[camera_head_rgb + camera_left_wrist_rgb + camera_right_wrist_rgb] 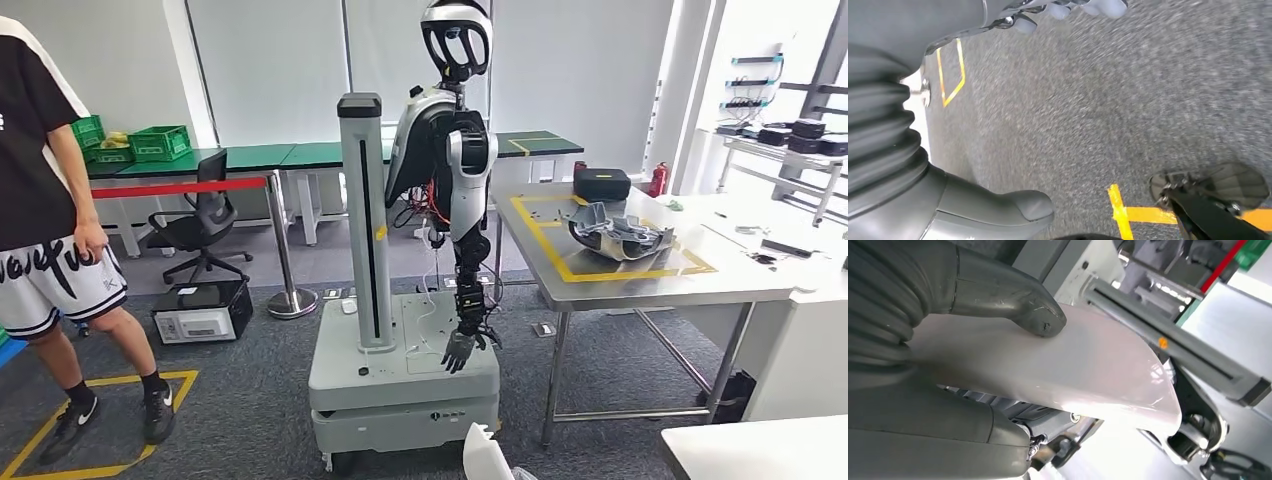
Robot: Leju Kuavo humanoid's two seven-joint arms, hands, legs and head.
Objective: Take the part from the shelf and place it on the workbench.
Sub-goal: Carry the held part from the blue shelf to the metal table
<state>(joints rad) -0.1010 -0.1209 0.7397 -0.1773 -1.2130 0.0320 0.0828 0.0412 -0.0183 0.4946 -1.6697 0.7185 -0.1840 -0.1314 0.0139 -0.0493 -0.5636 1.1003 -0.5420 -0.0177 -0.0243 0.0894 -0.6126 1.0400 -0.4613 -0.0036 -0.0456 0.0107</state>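
My right hand [955, 287] grips a glossy white curved part [1088, 375]. The thumb [1020, 300] presses on its upper face, and the other fingers lie under it. The tip of that white part [487, 452] pokes in at the lower edge of the head view. The steel workbench [640, 285], marked with yellow tape, stands ahead on the right. My left hand [988, 207] hangs over the grey carpet, thumb and fingers [1068, 9] apart, with nothing in it.
Another humanoid robot [452, 170] hangs on a column stand with a grey wheeled base [400, 375] straight ahead. A silvery part [618, 235] and a black case [601, 184] lie on the workbench. A person [50, 210] stands at the left. A white table corner [760, 450] is near right.
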